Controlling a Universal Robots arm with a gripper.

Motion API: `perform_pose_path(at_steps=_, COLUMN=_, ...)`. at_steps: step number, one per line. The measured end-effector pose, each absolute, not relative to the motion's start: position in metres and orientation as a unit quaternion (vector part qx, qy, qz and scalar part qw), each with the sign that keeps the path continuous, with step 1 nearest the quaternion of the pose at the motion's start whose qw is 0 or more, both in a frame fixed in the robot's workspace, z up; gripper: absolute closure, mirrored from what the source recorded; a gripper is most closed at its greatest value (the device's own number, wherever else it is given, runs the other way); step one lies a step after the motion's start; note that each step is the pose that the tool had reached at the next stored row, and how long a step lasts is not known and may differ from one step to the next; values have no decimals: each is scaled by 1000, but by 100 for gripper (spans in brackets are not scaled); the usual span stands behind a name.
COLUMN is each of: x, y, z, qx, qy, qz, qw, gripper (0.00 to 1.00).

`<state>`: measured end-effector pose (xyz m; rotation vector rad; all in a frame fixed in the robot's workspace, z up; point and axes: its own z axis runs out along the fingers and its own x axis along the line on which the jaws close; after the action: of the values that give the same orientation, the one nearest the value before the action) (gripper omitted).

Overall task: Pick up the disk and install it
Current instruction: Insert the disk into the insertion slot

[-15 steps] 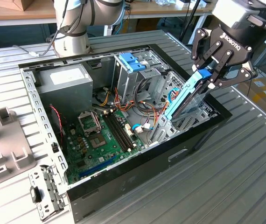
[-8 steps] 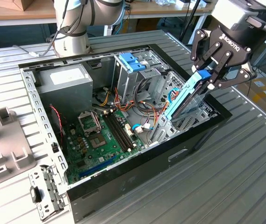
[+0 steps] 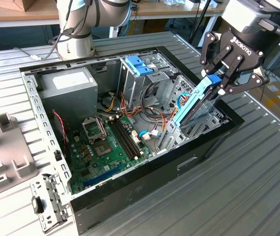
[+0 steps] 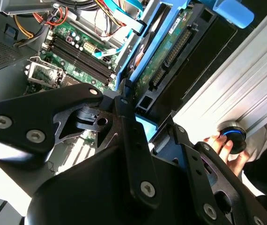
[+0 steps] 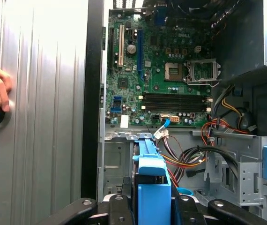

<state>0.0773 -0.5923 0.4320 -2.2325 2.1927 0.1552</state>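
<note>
The gripper clamps the tilted disk (lower end inside the case).

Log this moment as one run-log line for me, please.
jaws: shut on disk | disk: tilted, lower end inside open computer case at the exterior view's right | install: not yet seated

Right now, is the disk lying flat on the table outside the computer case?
No, in the exterior view the gripper holds the disk steeply tilted, its lower end inside the open computer case.
</note>
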Motion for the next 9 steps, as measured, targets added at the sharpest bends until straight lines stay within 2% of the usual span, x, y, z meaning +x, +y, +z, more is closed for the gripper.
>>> perform_pose_path(at_steps=9, x=77, y=-592, z=430, qx=-713, qy=700, qz=50, qw=4, gripper=63)
